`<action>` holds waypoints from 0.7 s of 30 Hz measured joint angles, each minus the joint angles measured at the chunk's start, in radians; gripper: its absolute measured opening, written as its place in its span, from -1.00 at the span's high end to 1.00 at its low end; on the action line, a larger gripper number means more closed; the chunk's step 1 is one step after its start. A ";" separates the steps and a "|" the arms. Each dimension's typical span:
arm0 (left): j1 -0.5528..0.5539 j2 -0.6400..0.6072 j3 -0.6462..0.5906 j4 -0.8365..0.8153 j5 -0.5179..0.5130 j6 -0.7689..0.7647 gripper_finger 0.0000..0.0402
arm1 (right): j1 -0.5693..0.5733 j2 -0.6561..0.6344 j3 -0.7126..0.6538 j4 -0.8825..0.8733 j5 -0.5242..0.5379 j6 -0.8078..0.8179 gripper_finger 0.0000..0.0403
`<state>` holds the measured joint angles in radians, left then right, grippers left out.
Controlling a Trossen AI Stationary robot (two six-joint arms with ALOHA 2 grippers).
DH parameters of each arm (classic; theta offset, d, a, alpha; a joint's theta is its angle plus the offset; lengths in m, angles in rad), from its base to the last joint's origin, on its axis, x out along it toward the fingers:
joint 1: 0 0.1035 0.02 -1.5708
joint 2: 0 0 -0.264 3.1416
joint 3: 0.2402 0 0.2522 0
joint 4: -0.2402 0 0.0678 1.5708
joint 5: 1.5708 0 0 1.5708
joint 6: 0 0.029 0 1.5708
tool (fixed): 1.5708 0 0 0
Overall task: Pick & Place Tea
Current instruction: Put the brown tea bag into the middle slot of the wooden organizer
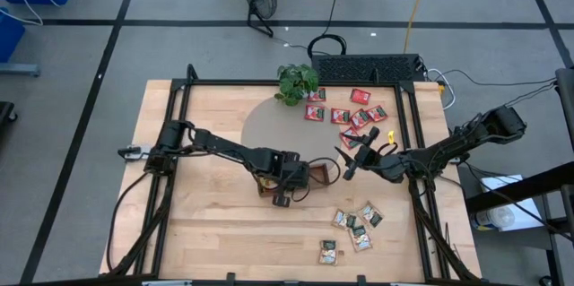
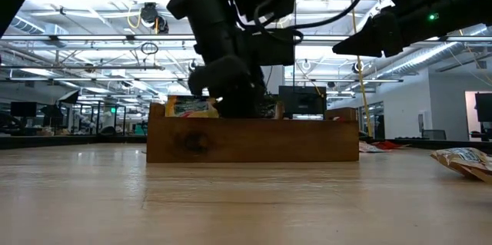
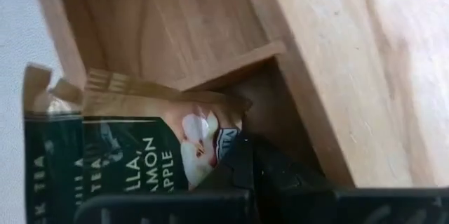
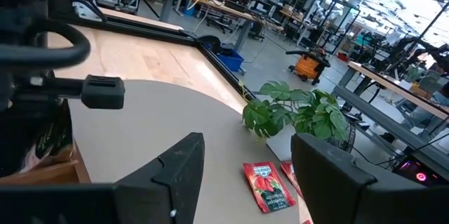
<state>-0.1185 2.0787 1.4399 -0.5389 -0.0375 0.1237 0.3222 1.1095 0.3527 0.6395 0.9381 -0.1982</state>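
The left gripper (image 1: 283,187) is hanging down into the wooden tray (image 1: 316,176) near the table's (image 1: 206,223) middle, its fingers closing narrowly on a beige-and-green tea packet (image 3: 140,147) — the packet is standing on edge inside a tray compartment, its long axis running along the wooden divider just beyond the fingertips. In the low view a yellow packet (image 2: 191,107) is showing above the tray's rim beside this gripper; what else is lying in the tray cannot be told. The right gripper (image 1: 352,162) is hovering above the table just to the tray's right, its fingers (image 4: 175,175) partly open and holding nothing. Beyond its fingertips, toward the potted plant (image 1: 297,82), the red packets (image 1: 345,111) are lying flat and scattered at differing angles — about eight can be counted, though some overlap. On the near side of that gripper, toward the table's front edge, four beige-and-green packets (image 1: 356,225) are lying flat: three bunched together, one a little apart.
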 joint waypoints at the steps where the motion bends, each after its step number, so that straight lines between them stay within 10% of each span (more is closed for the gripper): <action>1: -0.001 0.002 0.000 0.002 -0.018 -0.006 1.00 | 0.000 0.000 0.000 0.000 0.000 0.001 0.03; 8: -0.016 0.004 -0.002 -0.013 -0.198 -0.031 0.99 | 0.000 0.000 0.000 0.000 0.000 0.002 0.03; 21: -0.035 -0.057 -0.003 0.018 -0.189 -0.025 0.86 | 0.001 0.000 0.000 0.000 0.000 0.003 0.03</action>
<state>-0.1539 2.0219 1.4368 -0.5212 -0.2268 0.0984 0.3229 1.1095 0.3527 0.6395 0.9381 -0.1954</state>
